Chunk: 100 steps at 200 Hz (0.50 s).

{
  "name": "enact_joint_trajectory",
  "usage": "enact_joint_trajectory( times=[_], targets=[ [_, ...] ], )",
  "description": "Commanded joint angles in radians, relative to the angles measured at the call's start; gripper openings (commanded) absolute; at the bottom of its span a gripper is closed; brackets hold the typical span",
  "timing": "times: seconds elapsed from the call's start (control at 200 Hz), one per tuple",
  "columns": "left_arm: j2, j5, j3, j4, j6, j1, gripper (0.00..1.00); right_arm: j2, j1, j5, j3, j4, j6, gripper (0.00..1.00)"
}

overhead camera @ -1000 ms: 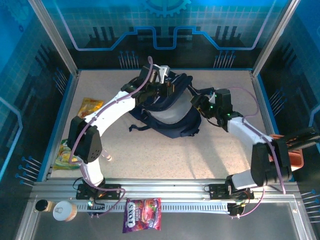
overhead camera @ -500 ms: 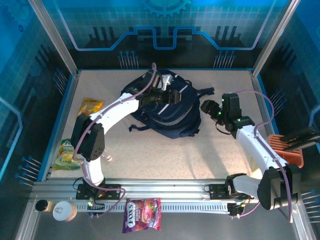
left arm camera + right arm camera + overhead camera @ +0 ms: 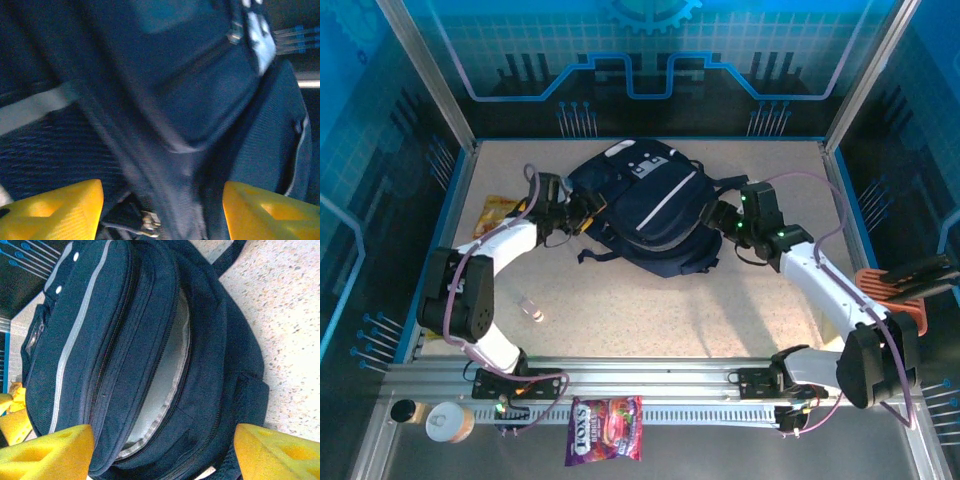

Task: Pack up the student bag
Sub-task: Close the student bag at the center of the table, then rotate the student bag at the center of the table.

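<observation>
Toward the back of the table, the student bag [image 3: 655, 215] lies flat, striped front up. Half a second ago the left arm was stretched over its top; now the left gripper [image 3: 576, 212] has pulled off to the bag's left flank, fingers spread, nothing held. The right gripper [image 3: 722, 217] has edged in close on the right side, also spread and empty. From the right wrist the main zip gapes, pale lining [image 3: 165, 385] showing — let go and ready for loading, I'd judge. Contents hidden; left wrist view blurred; a yellow snack packet [image 3: 498, 212] is partly behind the left arm.
</observation>
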Motion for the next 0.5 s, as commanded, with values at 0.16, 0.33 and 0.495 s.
enact_joint_trajectory(
  times=[0.16, 0.33, 0.495],
  targets=[
    [0.054, 0.102, -0.022, 0.228, -0.199, 0.048, 0.69, 0.041, 0.069, 0.012, 0.066, 0.001, 0.013, 0.75],
    [0.1, 0.073, 0.033, 0.185, -0.195, 0.049, 0.69, 0.057, 0.107, 0.007, 0.068, 0.011, 0.028, 0.75],
    [0.143, 0.083, 0.047, 0.193, -0.198, 0.048, 0.67, 0.116, 0.15, -0.041, 0.084, 0.035, 0.032, 0.74]
  ],
)
